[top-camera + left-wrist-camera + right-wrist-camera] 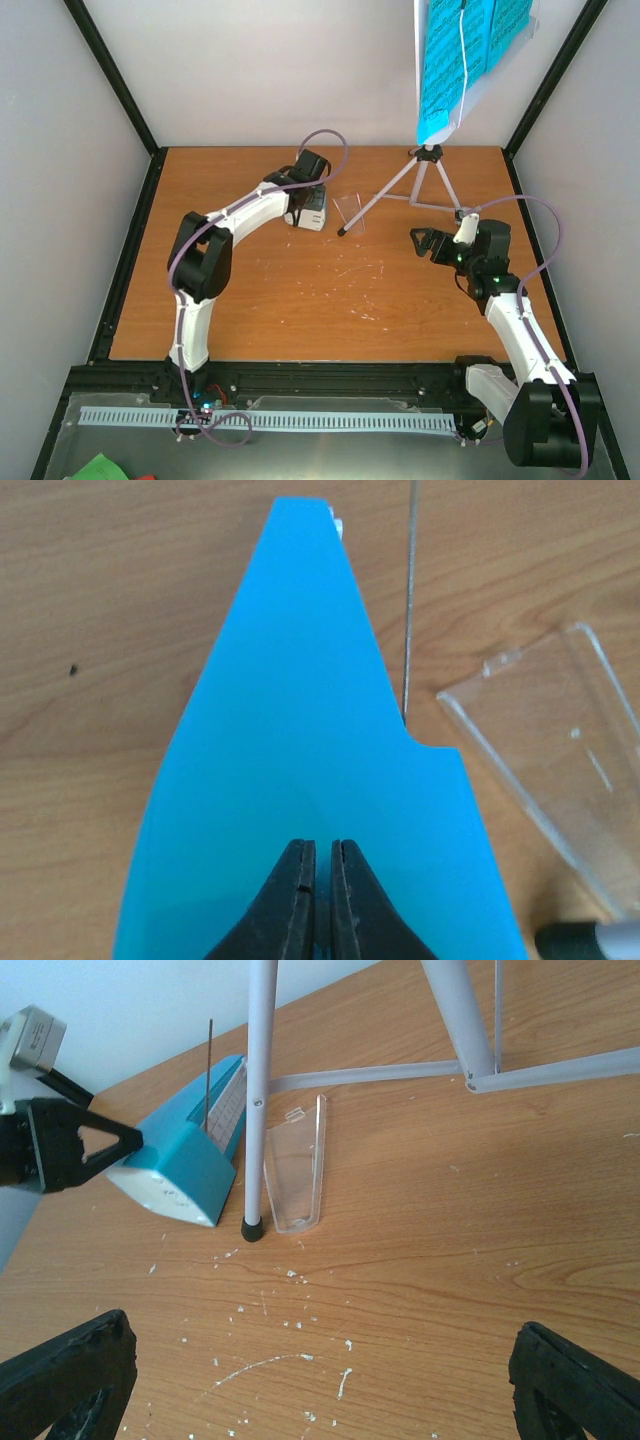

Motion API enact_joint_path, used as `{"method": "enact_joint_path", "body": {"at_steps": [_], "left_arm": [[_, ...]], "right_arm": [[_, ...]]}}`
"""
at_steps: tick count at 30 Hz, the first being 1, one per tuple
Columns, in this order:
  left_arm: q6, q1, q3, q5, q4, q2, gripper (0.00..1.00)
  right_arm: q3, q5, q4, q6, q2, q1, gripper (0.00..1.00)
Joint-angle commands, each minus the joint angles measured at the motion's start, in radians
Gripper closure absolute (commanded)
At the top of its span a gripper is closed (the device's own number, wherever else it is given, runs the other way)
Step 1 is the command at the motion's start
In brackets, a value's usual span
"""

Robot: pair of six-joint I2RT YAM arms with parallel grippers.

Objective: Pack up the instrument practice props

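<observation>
The light-blue metronome lies on its side on the table, its white underside towards the right arm and its thin rod sticking out. My left gripper is right over its blue side, jaws shut, and I see nothing between them. The grey music stand stands at the back right, one leg planted beside the metronome. Bright-blue sheet-music pages rest on its desk. My right gripper hangs open over bare table, apart from everything.
A clear plastic cover lies next to the stand's leg tip and the metronome. White scuffs mark the wood below my right gripper. Black frame posts and grey walls close in the table on three sides.
</observation>
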State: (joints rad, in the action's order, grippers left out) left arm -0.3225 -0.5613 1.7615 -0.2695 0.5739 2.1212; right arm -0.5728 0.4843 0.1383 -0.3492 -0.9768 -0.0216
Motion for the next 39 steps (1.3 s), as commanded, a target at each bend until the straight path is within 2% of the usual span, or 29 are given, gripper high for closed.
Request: {"method": "enact_joint_path", "body": {"at_steps": [1, 6, 14, 16, 18, 20, 22, 23, 25, 28, 35, 39], "left_arm": [[0.043, 0.001, -0.128, 0.038, -0.008, -0.123, 1.00], [0.065, 0.001, -0.320, 0.103, -0.039, -0.278, 1.00], [0.060, 0.001, -0.605, 0.237, 0.001, -0.552, 1.00], [0.050, 0.001, -0.655, 0.274, 0.025, -0.602, 0.96], [0.035, 0.001, -0.683, 0.293, 0.047, -0.642, 0.87], [0.010, 0.001, -0.687, 0.286, 0.073, -0.675, 0.57], [-0.012, 0.001, -0.665, 0.268, 0.106, -0.704, 0.32], [-0.019, 0.001, -0.651, 0.255, 0.118, -0.718, 0.21], [-0.027, 0.001, -0.606, 0.239, 0.138, -0.744, 0.10], [-0.028, 0.001, -0.522, 0.218, 0.153, -0.761, 0.01], [-0.002, 0.031, -0.253, 0.078, 0.254, -0.575, 0.01], [0.008, 0.146, -0.218, 0.264, 0.200, -0.460, 0.00]], "right_arm": [[-0.008, 0.003, 0.001, -0.014, 0.023, 0.006, 0.00], [-0.005, 0.002, 0.025, -0.014, 0.046, 0.006, 0.00], [0.004, 0.004, 0.038, -0.007, 0.033, 0.006, 0.00], [0.012, 0.003, 0.032, -0.013, 0.027, 0.006, 0.00], [0.012, 0.008, 0.025, -0.011, 0.019, 0.006, 0.00], [-0.002, 0.000, 0.041, 0.007, 0.004, 0.008, 0.00], [-0.020, -0.026, 0.066, 0.027, -0.010, 0.007, 0.00], [-0.031, -0.036, 0.076, 0.035, -0.015, 0.007, 0.00], [-0.052, -0.052, 0.095, 0.043, -0.024, 0.007, 0.00], [-0.074, -0.072, 0.111, 0.026, -0.031, 0.007, 0.00], [-0.072, -0.011, 0.105, -0.035, -0.034, 0.007, 0.00], [-0.076, 0.083, 0.095, -0.067, -0.039, 0.007, 0.00]]}}
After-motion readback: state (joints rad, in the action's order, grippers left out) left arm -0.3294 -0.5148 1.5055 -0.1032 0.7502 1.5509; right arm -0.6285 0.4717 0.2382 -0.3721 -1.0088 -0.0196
